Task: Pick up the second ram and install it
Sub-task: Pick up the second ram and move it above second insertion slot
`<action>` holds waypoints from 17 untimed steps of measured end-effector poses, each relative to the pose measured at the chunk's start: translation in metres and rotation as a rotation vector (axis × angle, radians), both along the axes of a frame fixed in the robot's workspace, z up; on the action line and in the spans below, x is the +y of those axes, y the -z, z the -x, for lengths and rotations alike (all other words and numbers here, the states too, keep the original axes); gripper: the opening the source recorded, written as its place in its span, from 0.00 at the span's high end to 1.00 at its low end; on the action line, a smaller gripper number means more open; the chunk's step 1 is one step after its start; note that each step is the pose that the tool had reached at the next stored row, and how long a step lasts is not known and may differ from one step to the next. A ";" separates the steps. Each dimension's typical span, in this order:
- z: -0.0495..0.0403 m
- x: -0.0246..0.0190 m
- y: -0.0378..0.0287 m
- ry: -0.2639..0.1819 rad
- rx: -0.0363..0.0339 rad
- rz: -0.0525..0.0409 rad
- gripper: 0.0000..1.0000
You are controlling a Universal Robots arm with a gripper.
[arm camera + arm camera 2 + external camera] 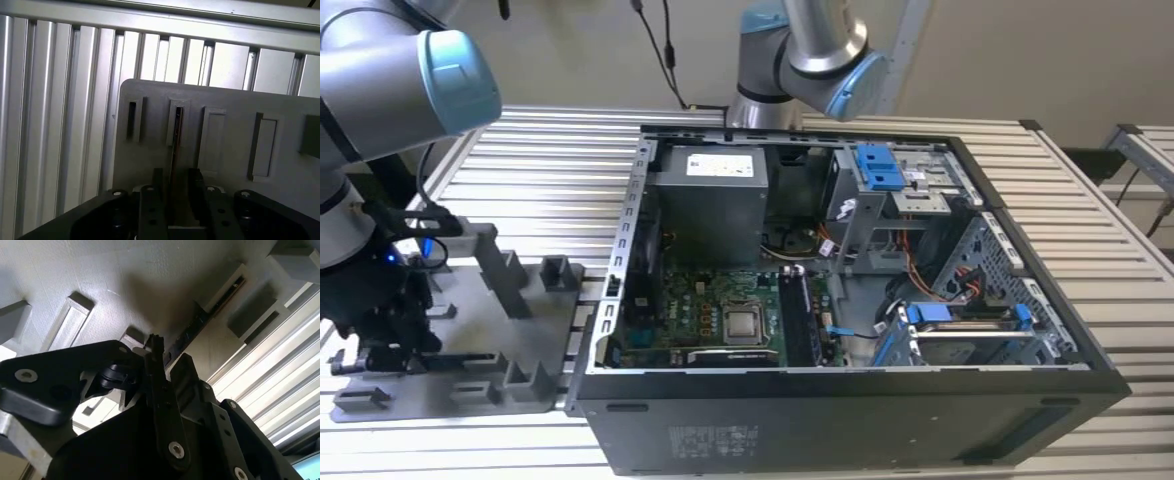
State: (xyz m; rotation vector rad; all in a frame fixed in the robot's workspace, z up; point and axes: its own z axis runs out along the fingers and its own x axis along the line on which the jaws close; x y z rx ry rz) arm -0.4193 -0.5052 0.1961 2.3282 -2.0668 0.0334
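Where its two fingers (pixel 156 192) stand apart, the gripper (pixel 176 172) straddles the ram (pixel 174 142), one finger beside each flat face; a strip of grey plate (pixel 150 97) shows between the stick and one finger, so the jaws are open and not clamped. The ram stands on its thin edge on the plate and appears edge-on as a dark line in the first wrist view. Its long axis lies along the plate, running from between the fingers out to a raised slot block (pixel 177 112) that takes its far end, and it points towards the plate's edge and the ribbed table (pixel 60 110) beyond. The second wrist view looks from low beside a finger (pixel 159 385) and shows the ram (pixel 197 325) as a dark strip slanting away across the plate (pixel 100 270). The exterior view gives the setting: the arm (pixel 400 80) bends down at the exterior view's left, so the gripper (pixel 394 335) points down onto the plate (pixel 467 300). That plate lies on the table (pixel 1067 180) just beside an open case (pixel 854 410), and a second arm (pixel 801 50) stands behind the case
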 end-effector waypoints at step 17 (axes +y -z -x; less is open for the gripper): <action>0.0000 0.0000 0.0002 0.000 0.0000 0.0000 0.86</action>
